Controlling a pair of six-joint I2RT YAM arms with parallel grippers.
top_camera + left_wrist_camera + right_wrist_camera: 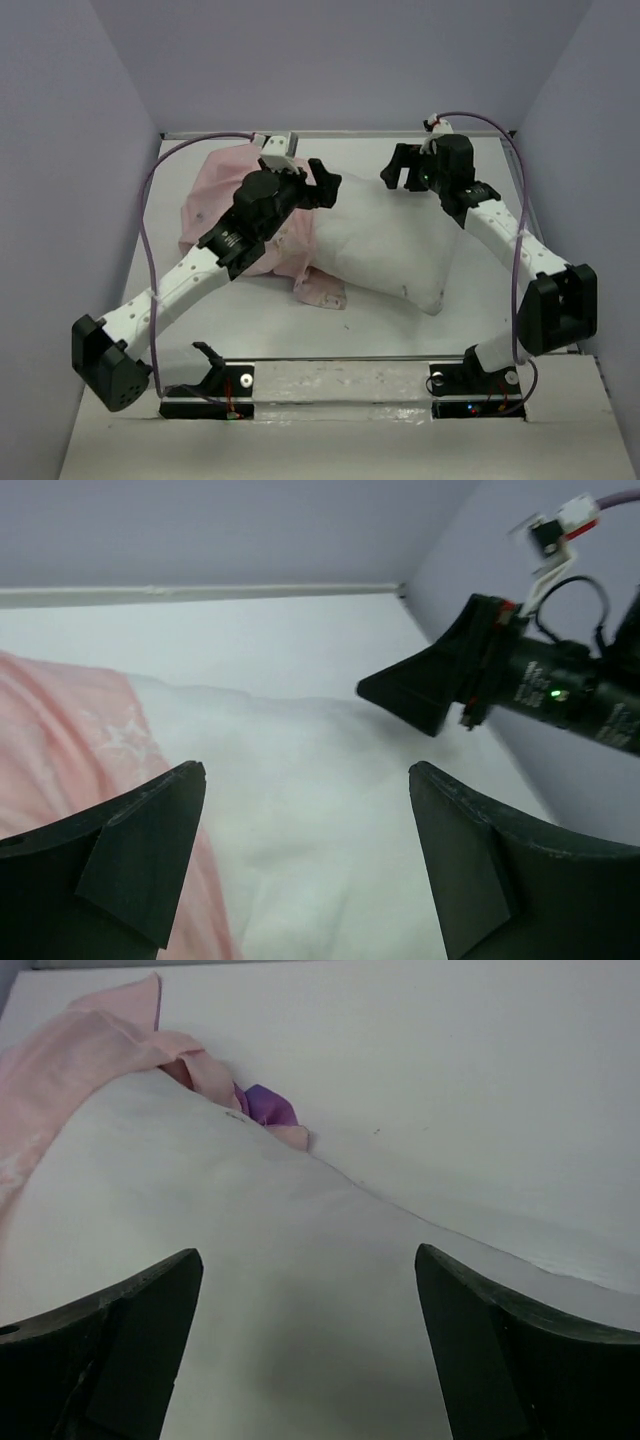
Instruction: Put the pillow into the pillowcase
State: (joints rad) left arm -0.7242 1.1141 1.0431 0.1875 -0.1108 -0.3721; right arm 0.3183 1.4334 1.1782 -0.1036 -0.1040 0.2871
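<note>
The pillow point(385, 245) lies in the middle of the counter point(260, 325), its left end seemingly tucked inside the pillowcase point(225, 205). Done well, the next grasp should take the case's mouth and draw it rightward over the pillow. The left gripper point(318, 186) and right gripper point(398, 170) hover wide open, empty, over its far edge. The left arm point(200, 270) hides the case's opening.

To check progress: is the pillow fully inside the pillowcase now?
Only partly in. The pink pillowcase covers just the left end of the pillow; the rest lies bare and white outside it.

Wide-spread pincer point(308, 1252) above pillow point(240, 1200), pillowcase point(70, 1050) beyond
</note>
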